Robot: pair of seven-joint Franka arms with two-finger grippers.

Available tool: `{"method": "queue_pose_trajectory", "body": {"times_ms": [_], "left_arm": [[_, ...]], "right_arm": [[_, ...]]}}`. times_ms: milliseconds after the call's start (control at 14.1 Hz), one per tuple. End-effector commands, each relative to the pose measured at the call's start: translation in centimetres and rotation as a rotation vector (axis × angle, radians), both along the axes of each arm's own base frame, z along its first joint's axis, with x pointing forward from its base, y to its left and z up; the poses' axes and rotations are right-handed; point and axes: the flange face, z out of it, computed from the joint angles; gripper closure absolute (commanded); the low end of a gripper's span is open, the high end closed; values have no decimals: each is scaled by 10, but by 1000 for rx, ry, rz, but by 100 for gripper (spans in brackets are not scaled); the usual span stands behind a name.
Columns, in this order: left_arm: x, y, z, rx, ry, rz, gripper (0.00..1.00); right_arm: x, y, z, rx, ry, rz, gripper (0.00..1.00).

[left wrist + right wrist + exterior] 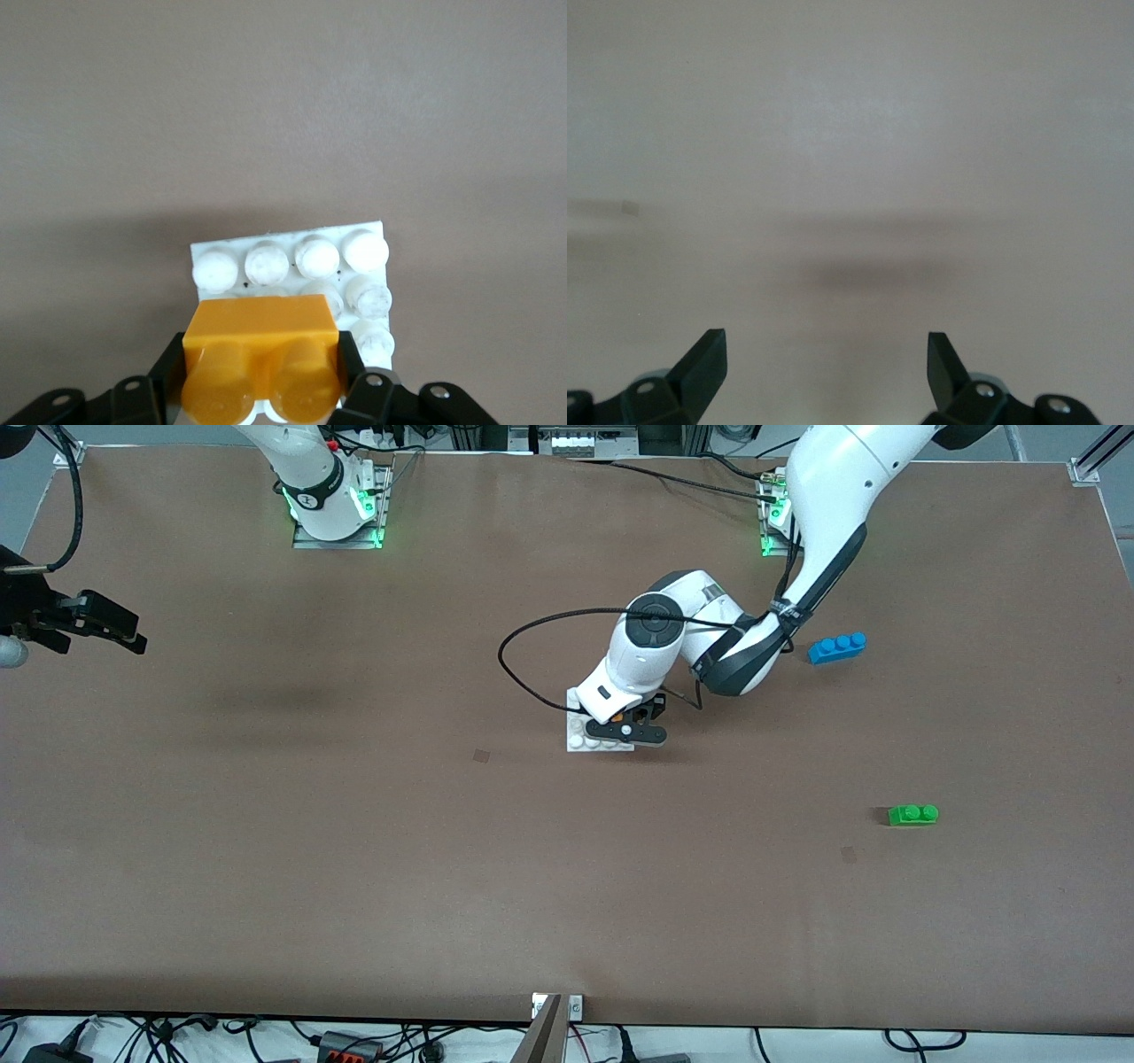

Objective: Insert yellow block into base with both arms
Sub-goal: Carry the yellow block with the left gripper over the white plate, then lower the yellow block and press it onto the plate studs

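My left gripper [631,724] is shut on the yellow block [261,350], one black finger on each of its short ends. It holds the block in the air above the white base [292,257], over the stud rows at one edge. The block is not pressed in yet. The base [583,737] lies mid-table, partly hidden under the left hand. My right gripper [111,624] is open and empty, up over bare table at the right arm's end. The right wrist view shows its fingers wide apart [826,354] with only tabletop between them.
A blue three-stud brick [836,647] lies toward the left arm's end, farther from the front camera than the base. A green two-stud brick [912,814] lies nearer to the camera. A black cable [532,655] loops off the left wrist.
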Motion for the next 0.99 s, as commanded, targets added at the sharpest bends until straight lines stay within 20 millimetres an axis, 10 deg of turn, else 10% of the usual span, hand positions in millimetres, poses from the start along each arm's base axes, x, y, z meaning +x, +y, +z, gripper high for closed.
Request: {"method": "queue_pose_trajectory", "body": {"times_ms": [0,922], "left_arm": [[-6,-9,-5,3,-7,9,46],[-34,-22,-21,40,5,8,46]], "right_arm": [[-1,-3,3,-8,-10,-16,0],[0,-3,1,-6,-8,-19,0]]}}
